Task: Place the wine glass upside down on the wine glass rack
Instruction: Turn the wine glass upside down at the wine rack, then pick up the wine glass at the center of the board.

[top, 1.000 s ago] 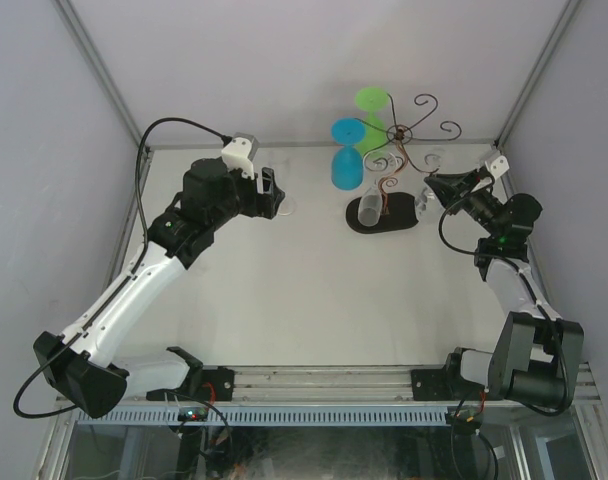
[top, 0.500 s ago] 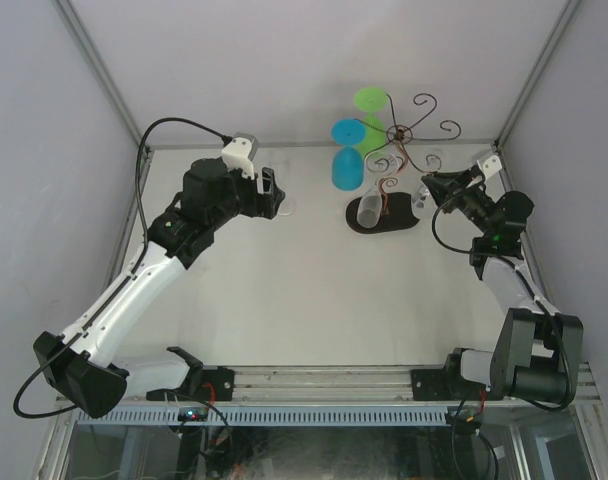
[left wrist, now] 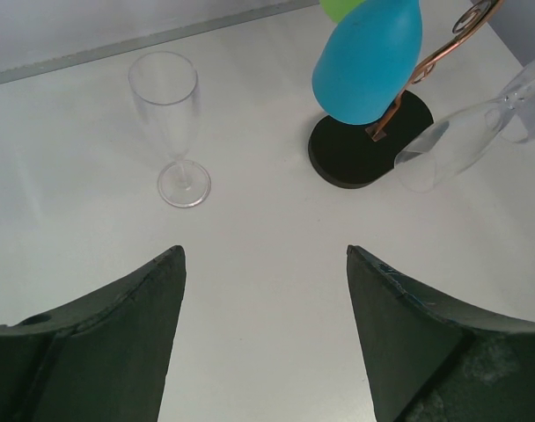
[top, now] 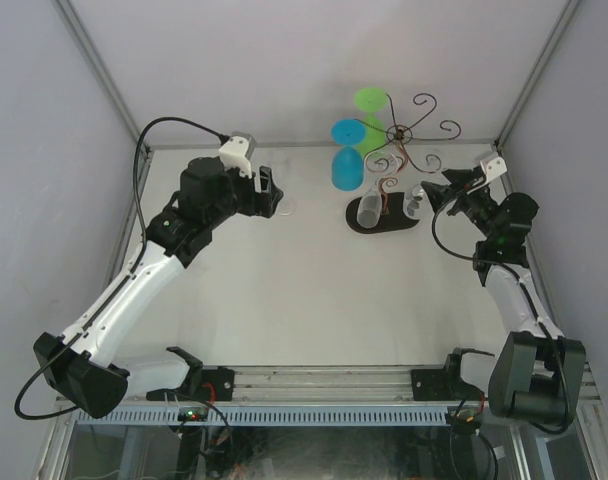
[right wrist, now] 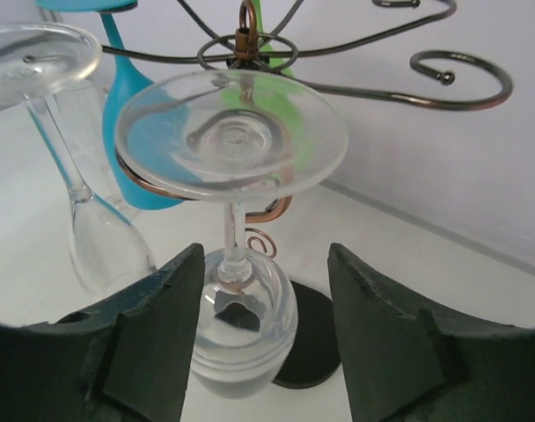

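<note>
The left wrist view's top edge crops the turquoise inverted glass [left wrist: 369,61] and the thin dark-brown wire wine glass rack [left wrist: 430,66]. From the right wrist, a clear inverted wine glass [right wrist: 232,136] partly hides the black oval base [right wrist: 310,338].

a white bench [top: 284,300] fills the middle of the top view, matte and evenly lit, with only soft, faint shadows on it. pale grey walls close it in: a back wall [top: 264,60], a left wall [top: 34,180] and a right wall [top: 589,130]. slanted metal frame posts [top: 96,60] run up the two far corners. along the near edge lie aluminium rails [top: 324,378] and a ridged grey strip [top: 324,414]. in the right wrist view, wall and bench meet at a thin grey seam [right wrist: 443,231].
</note>
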Action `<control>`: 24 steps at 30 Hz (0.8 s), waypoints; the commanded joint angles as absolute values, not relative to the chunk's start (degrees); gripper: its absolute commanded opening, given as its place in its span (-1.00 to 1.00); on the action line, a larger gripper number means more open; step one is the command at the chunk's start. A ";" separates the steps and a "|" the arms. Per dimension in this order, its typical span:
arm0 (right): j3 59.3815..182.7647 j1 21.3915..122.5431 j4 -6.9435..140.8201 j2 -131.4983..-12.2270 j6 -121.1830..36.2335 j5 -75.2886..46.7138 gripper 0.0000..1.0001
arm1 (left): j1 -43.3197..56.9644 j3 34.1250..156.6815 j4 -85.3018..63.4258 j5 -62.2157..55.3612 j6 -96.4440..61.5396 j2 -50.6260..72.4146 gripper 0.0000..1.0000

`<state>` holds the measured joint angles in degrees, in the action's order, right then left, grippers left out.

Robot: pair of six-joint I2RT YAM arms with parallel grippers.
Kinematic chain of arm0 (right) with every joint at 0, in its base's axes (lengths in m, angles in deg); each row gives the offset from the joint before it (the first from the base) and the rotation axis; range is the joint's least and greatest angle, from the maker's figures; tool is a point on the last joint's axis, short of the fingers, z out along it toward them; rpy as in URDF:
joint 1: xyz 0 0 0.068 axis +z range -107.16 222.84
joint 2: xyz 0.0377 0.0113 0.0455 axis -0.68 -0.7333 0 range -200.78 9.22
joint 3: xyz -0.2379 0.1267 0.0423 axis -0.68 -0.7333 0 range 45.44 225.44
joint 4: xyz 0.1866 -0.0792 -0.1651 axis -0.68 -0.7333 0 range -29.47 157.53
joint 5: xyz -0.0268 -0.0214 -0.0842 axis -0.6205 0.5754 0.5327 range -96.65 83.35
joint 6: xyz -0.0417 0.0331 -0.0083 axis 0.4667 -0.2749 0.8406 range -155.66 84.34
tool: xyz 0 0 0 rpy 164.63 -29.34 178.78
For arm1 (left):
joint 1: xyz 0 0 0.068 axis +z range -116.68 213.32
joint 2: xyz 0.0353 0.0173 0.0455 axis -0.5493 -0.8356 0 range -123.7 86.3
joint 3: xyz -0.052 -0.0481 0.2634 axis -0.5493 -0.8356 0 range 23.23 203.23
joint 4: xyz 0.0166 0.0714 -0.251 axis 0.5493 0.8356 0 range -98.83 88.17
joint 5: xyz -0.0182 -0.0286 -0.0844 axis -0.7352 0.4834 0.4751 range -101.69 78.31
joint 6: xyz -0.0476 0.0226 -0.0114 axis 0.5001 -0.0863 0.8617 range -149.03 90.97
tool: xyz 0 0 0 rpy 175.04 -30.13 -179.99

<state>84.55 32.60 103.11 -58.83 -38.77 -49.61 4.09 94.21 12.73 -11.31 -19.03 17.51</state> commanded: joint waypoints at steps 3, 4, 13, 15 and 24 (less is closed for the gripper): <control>86.26 32.68 95.22 -53.08 -34.94 -44.62 0.52 | 4.93 93.11 10.59 -10.11 -17.79 19.15 0.54; 86.23 32.64 94.18 -52.64 -34.60 -44.13 0.78 | 4.93 93.07 10.55 -10.18 -17.83 19.23 0.54; 86.22 32.60 84.10 -48.86 -32.81 -41.58 1.00 | 5.02 92.99 10.59 -10.53 -17.87 19.39 0.54; 86.22 32.59 80.85 -47.60 -32.36 -40.27 1.00 | 5.02 93.01 10.59 -10.50 -17.87 19.43 0.54; 86.22 32.71 68.08 -40.49 -35.10 -32.51 1.00 | 5.20 92.89 10.58 -11.00 -18.00 19.86 0.54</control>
<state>84.60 32.60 75.02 -43.91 -33.49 -37.56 4.61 94.21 12.73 -11.22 -18.92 17.70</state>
